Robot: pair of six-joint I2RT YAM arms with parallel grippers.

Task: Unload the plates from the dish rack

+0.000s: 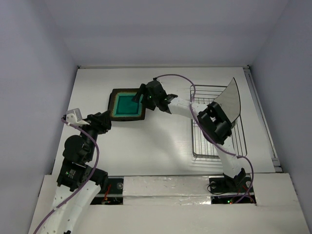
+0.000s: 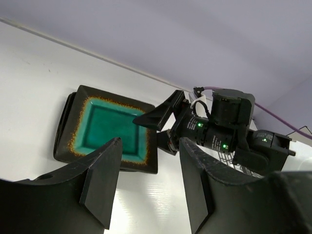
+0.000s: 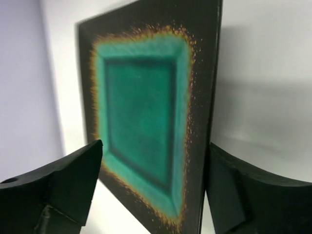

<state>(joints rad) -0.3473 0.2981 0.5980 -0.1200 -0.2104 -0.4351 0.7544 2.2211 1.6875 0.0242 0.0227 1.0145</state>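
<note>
A teal plate with a dark rim [image 1: 127, 105] lies flat on the white table, left of the grey wire dish rack [image 1: 200, 146]. One pale plate [image 1: 230, 100] stands tilted at the rack's far end. Another dark plate's edge shows beneath the teal plate. My right gripper [image 1: 142, 97] is open at the teal plate's right edge, with its jaws spread to either side of that edge [image 3: 155, 146]; the plate [image 3: 146, 122] fills the right wrist view. My left gripper [image 1: 103, 123] is open and empty, just left of and nearer than the plate. Its wrist view [image 2: 148, 151] shows the plate [image 2: 109, 129] and the right gripper [image 2: 162, 127].
The right arm [image 1: 217, 124] reaches across over the rack's far half. The rack sits along the table's right side, near the right wall. Grey walls close in the table at the back and on both sides. Bare table [image 1: 156, 141] lies between the plate and the arm bases.
</note>
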